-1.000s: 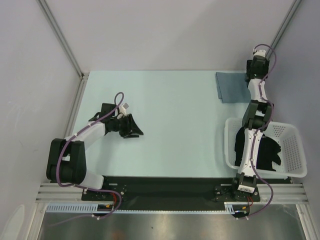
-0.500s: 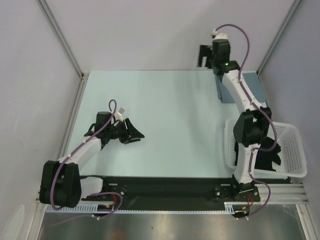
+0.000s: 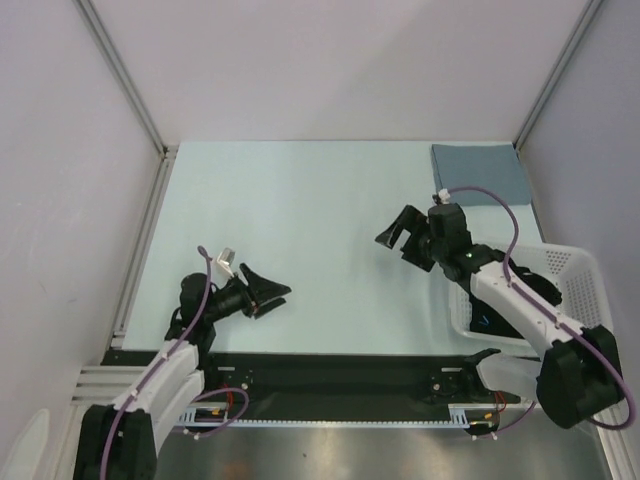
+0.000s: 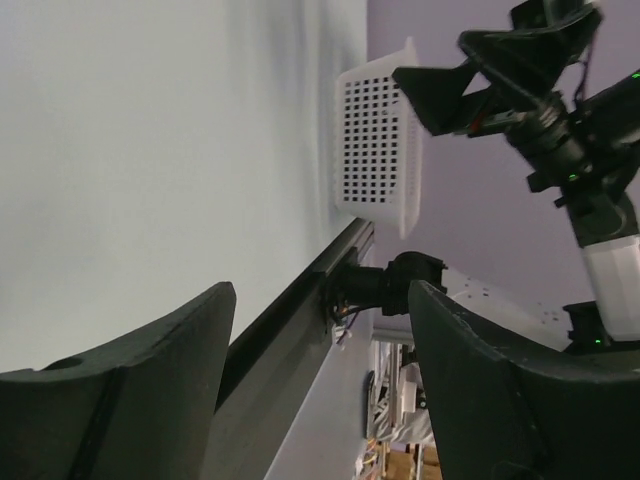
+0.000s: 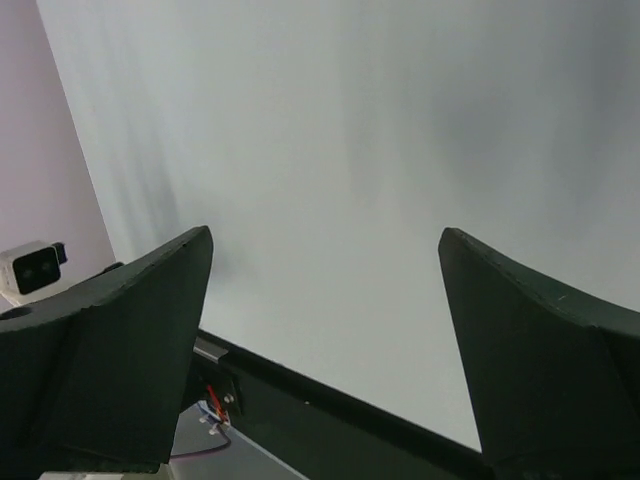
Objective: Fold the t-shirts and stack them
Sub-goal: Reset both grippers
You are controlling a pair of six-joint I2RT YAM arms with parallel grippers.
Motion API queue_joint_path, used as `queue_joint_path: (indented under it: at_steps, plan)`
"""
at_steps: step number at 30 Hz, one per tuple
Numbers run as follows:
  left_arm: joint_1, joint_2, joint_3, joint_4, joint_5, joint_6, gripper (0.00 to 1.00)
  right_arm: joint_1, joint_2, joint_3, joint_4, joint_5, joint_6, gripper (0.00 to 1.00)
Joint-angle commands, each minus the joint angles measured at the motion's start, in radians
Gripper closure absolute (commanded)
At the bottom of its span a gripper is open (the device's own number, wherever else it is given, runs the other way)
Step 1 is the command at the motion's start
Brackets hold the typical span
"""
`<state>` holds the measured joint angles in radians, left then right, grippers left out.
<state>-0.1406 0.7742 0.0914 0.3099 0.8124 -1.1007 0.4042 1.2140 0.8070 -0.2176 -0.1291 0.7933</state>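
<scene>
Top view, clock positions read from table centre.

Slate grey-blue cloth t-shirt: folded into a flat rectangle, lying at 1 o'clock in the far right corner of the pale mint table. Neither arm touches it.

Black cloth t-shirt: only a dark patch shows inside the white plastic lattice basket at 4 o'clock. The right arm covers the rest, so I cannot tell its shape or fold.

Right gripper: at 3 o'clock, just beside the basket's left rim and well apart from the grey-blue shirt. It hangs above bare table. In its wrist view the fingers are spread wide with nothing between them, and only table surface lies below.

Left gripper: at 7 o'clock, near the table's front edge, well apart from both shirts. Its jaws are parted and empty, and its wrist view looks between the fingers across the table to the basket and the right gripper.
</scene>
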Motion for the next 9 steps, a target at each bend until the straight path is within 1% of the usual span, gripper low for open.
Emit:
queue_joint_path:
  at_steps: [1,2,3,4,5,6,7,8,9]
  plan:
    - [-0.010,-0.101,-0.030,0.158,-0.010,-0.149,0.23,0.004,-0.096,-0.006,-0.072,0.071,0.125,0.00]
    - [-0.011,-0.117,-0.038,0.159,-0.004,-0.163,0.22,0.002,-0.097,-0.011,-0.179,0.097,0.136,0.00]
    - [-0.013,-0.147,-0.057,0.176,-0.002,-0.181,0.22,-0.001,-0.099,-0.015,-0.210,0.091,0.144,0.00]
    - [-0.013,-0.159,-0.074,0.201,0.001,-0.232,0.22,-0.005,-0.103,-0.026,-0.230,0.076,0.135,0.00]
    - [-0.014,-0.173,-0.085,0.233,0.001,-0.264,0.21,-0.001,-0.111,-0.041,-0.226,0.056,0.127,0.00]
    - [-0.014,-0.202,-0.140,0.301,-0.008,-0.298,0.20,0.001,-0.120,-0.093,-0.209,0.036,0.126,0.00]
    - [-0.014,-0.211,-0.156,0.334,-0.015,-0.353,0.19,-0.011,-0.140,-0.113,-0.186,0.019,0.150,0.00]
    - [-0.014,-0.223,-0.171,0.366,-0.022,-0.382,0.17,-0.016,-0.162,-0.133,-0.160,-0.036,0.147,0.00]
    - [-0.014,-0.236,-0.209,0.477,-0.036,-0.418,0.15,-0.021,-0.186,-0.181,-0.120,-0.087,0.135,0.00]
